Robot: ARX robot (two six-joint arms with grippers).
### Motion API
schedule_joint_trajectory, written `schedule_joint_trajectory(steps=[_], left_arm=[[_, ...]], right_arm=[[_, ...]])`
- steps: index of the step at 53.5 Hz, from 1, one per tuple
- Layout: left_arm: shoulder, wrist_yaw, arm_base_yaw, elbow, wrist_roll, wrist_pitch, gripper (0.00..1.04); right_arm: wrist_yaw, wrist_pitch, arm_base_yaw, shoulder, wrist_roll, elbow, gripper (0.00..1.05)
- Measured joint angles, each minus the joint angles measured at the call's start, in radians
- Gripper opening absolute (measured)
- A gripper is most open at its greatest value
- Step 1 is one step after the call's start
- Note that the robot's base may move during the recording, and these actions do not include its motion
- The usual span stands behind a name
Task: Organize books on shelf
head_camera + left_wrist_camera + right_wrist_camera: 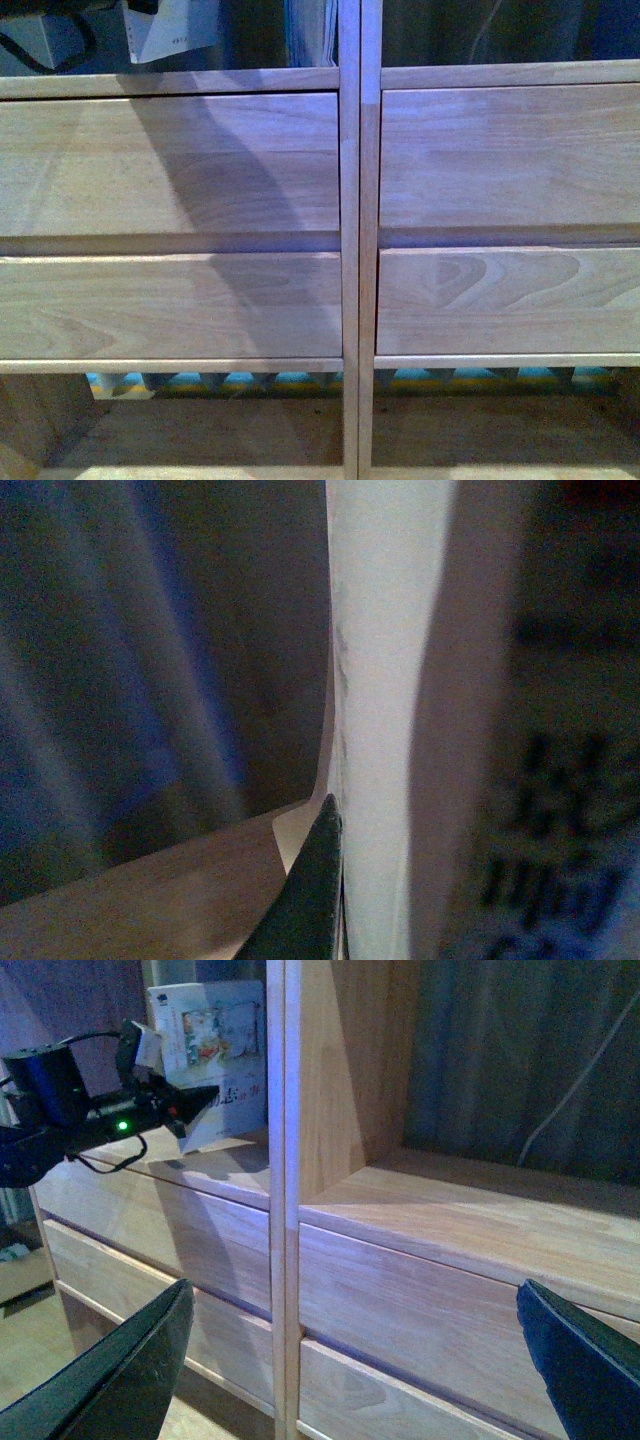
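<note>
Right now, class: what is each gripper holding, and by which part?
The left gripper pinches the white paperback near a lower corner; the right gripper is open, holding nothing.

A tall light natural-wood shelf (350, 250) fills the view, with four plain drawer fronts (500, 150), two on each side of its central uprights. A broad curved shadow (240, 200) crosses the left pair. In the open compartment above them a thin white paperback book (170, 30) hangs tilted, near a block of pale page edges (310, 30) just beside the upright
</note>
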Motion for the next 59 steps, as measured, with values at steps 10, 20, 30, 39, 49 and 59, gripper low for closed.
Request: schedule_joint_trajectory(steps=[10, 20, 30, 39, 49, 59], left_arm=[[0.122, -0.04, -0.019, 0.196, 0.009, -0.105, 0.07], [0.221, -0.09, -0.048, 0.374, 0.051, -0.203, 0.07], [0.275, -0.128, -0.086, 0.46, 0.088, -0.24, 0.07], [0.28, -0.162, -0.128, 0.465, 0.101, -0.24, 0.07], [0.266, -0.178, -0.142, 0.414, 0.082, -0.236, 0.29], [0.209, -0.225, -0.145, 0.302, 0.032, -0.238, 0.55]], right_arm=[[0.0, -0.001, 0.0, 0.0, -0.007, 0.0, 0.98], [0.0, -0.001, 0.0, 0.0, -0.008, 0.0, 0.98], [0.0, -0.001, 0.0, 0.0, -0.008, 0.0, 0.98], [0.0, -0.001, 0.0, 0.0, -0.008, 0.0, 0.98], [0.0, -0.001, 0.0, 0.0, -0.008, 0.0, 0.98], [0.0, -0.001, 0.0, 0.0, -0.008, 0.0, 0.98]])
